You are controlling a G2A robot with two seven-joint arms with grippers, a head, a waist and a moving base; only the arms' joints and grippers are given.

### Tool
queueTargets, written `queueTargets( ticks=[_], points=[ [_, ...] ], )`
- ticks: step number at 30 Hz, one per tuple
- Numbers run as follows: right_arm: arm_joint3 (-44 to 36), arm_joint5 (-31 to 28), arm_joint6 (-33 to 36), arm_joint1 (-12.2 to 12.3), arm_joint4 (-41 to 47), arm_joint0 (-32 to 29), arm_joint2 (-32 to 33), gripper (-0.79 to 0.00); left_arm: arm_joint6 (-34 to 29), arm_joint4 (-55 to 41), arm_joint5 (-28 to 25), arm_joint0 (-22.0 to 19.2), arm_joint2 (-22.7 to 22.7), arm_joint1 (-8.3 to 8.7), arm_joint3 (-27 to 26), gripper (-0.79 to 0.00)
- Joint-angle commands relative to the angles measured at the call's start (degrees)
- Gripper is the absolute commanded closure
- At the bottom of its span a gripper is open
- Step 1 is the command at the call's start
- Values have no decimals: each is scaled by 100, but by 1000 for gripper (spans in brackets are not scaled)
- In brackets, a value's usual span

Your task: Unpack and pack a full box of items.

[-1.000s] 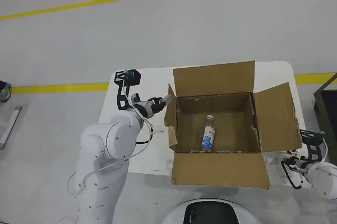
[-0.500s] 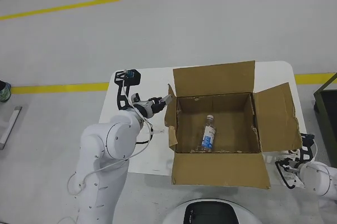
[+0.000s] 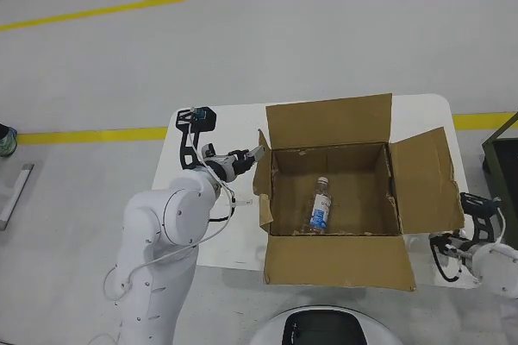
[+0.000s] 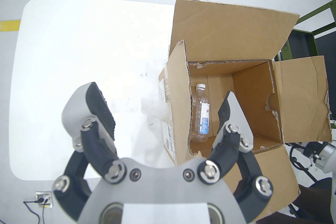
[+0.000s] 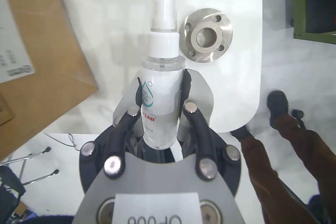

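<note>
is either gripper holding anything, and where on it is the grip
The right gripper holds a spray bottle by its lower body, clamped on opposite sides of the label. The left gripper is open and empty, next to the box.

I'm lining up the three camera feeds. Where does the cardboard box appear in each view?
Top view: the cardboard box sits right of centre, flaps open, a water bottle lying inside.
Left wrist view: the box lies just beyond the open left end effector, its inside visible.
Right wrist view: its outer cardboard stands beside the spray bottle in the right end effector.
Shared landmark: the white table under the box.
</note>
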Motion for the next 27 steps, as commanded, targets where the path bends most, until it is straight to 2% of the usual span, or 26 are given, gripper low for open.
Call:
queueTargets(
  ticks=[1, 10, 15, 19, 27],
  points=[
    [-196, -50, -209, -12, 578, -61, 358, 0, 0, 0, 0, 0, 0, 0, 0, -785],
    [-1201, -283, -1645, -110, 2617, -283, 1959, 0, 0, 0, 0, 0, 0, 0, 0, -785],
    [-1462, -919, -2001, -134, 3792, -170, 2442, 0, 0, 0, 0, 0, 0, 0, 0, -785],
    [-1462, -1409, -1630, -48, 3971, 165, 1990, 0, 0, 0, 0, 0, 0, 0, 0, -785],
    [-1462, -953, -1452, 51, 2701, 953, -429, 0, 0, 0, 0, 0, 0, 0, 0, -785]
  ],
)
